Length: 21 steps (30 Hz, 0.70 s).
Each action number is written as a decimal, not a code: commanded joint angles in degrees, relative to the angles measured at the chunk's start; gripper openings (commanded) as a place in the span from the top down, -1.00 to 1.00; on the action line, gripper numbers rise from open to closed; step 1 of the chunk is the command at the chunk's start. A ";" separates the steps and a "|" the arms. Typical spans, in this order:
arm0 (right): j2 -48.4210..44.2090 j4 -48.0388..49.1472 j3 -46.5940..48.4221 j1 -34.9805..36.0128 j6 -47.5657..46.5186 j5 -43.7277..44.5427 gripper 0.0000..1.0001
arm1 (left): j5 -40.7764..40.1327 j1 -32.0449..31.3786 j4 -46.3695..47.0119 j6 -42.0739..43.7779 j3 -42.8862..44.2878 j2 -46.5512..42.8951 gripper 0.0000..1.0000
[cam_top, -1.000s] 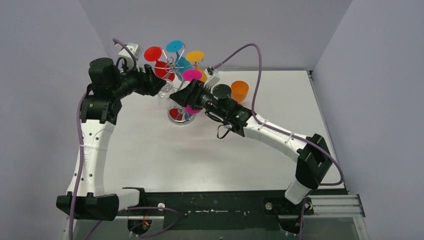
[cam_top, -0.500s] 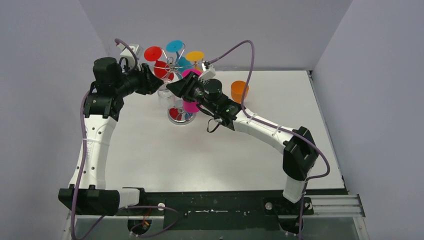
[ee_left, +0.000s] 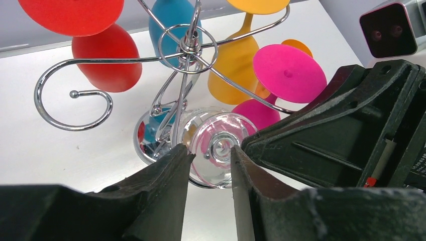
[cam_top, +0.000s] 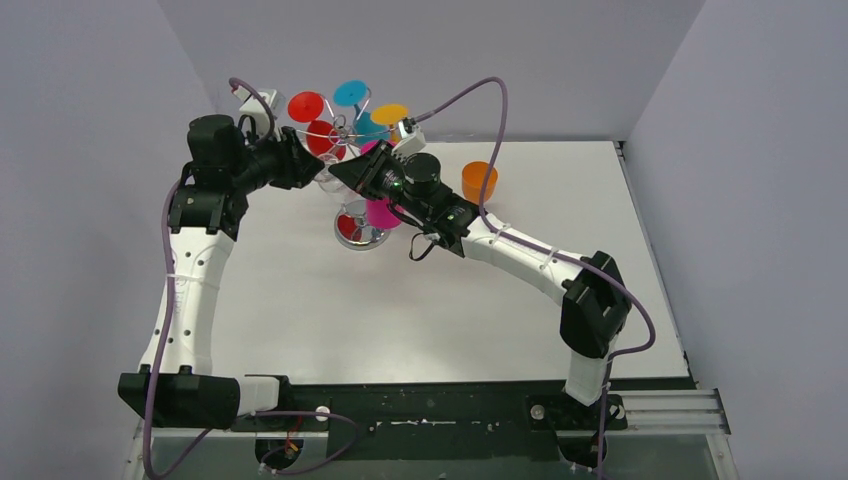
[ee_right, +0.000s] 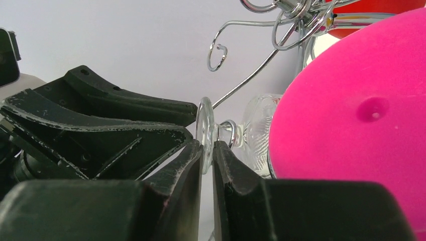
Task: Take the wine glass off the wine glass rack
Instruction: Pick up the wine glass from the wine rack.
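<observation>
The wine glass (ee_left: 216, 150) is clear and lies on its side in the air, just beside the thin stem of the rack (ee_left: 190, 46), under the curled wire arms and above the round shiny base. Its foot points toward the left arm and its bowl toward the rack. If the glass touches a wire, I cannot tell.

The right fingers (ee_right: 186, 170) are clenched on the rim of the foot; the thin disc sits in the narrow gap between them. The left fingers (ee_left: 166, 175) are released, with a gap between them, and their tips end just in front of the foot without grasping it. Both arms meet here from opposite sides.

On the rack hang four coloured glasses upside down, feet on top: a red glass (ee_left: 105, 55) and a blue glass (ee_left: 176, 20) on the far side, a yellow glass (ee_left: 233, 60) next to them, and a pink glass (ee_left: 289, 73) just beside the right fingers. One curled arm on the left side carries nothing.

The rack stands at the far part of the white worktop (cam_top: 400, 320). An orange cup (cam_top: 479, 181) stands on the worktop to the right, apart from the rack.
</observation>
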 commanded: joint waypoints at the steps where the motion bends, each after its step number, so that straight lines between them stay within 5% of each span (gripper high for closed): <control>1: -0.15 4.79 2.82 0.12 1.78 -0.95 0.95 | -0.51 0.38 1.60 -0.91 -0.16 -0.51 0.29; 21: 0.61 0.28 6.89 1.17 5.66 -1.28 1.00 | -0.97 2.10 6.52 -7.81 -2.16 -1.51 -0.01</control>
